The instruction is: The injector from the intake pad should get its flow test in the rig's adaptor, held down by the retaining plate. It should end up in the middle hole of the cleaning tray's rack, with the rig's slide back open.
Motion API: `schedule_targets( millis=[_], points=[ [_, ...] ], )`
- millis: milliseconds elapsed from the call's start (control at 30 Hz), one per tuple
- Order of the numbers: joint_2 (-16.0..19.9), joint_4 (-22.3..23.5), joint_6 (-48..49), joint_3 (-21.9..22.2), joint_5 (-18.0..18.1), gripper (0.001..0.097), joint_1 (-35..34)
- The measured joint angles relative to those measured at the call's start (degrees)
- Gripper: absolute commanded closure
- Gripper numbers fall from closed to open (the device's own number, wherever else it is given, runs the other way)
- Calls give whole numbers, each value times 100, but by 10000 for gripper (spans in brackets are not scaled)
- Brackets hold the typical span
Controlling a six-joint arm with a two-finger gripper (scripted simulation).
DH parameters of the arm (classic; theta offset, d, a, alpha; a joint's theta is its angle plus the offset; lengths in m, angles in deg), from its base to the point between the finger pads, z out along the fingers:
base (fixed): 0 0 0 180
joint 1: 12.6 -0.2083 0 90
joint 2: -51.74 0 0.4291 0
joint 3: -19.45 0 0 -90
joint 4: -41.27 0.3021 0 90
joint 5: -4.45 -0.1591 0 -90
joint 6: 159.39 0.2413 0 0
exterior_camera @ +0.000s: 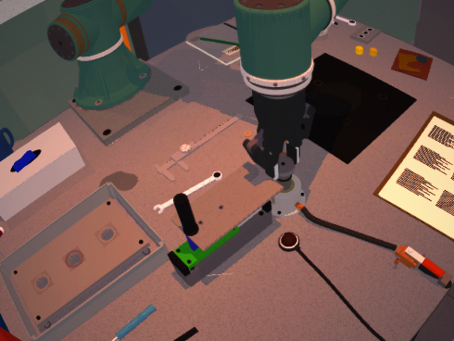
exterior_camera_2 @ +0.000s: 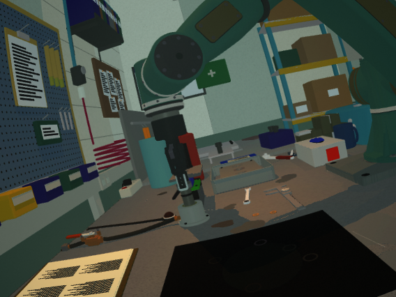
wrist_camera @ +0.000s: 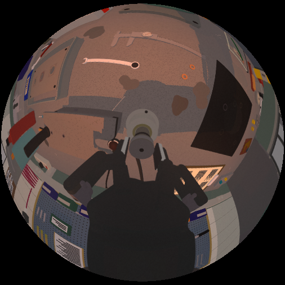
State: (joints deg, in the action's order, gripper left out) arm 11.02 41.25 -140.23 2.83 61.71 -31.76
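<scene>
My gripper (exterior_camera: 283, 169) (exterior_camera_2: 183, 188) (wrist_camera: 141, 146) hangs straight down over the rig's round grey adaptor (exterior_camera: 289, 200) (exterior_camera_2: 192, 214) (wrist_camera: 140, 121) at the right end of the test rig. The grey cylindrical injector (exterior_camera: 285, 167) (exterior_camera_2: 187, 198) (wrist_camera: 140, 143) stands upright in the adaptor, between my fingers. The rig's brown retaining plate (exterior_camera: 227, 204) (wrist_camera: 71, 131) lies to the left with its black handle (exterior_camera: 185, 214) (wrist_camera: 35, 140), its edge beside the adaptor. The cleaning tray (exterior_camera: 76, 259) (exterior_camera_2: 240, 170) with three rack holes sits at the front left. My fingers are open around the injector and hold nothing.
The arm's green base (exterior_camera: 104, 60) stands behind the rig, and a black pad (exterior_camera: 356, 104) (exterior_camera_2: 279, 259) lies behind and to the right. A wrench (exterior_camera: 187, 191) and a caliper (exterior_camera: 194, 148) lie left of the rig. A hose (exterior_camera: 352, 234) runs right from the adaptor.
</scene>
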Motion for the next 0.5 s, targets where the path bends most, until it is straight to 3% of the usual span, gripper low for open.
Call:
schedule_targets(
  millis=[500],
  points=[
    [0, 0, 0, 0, 0, 421, 0]
  ],
)
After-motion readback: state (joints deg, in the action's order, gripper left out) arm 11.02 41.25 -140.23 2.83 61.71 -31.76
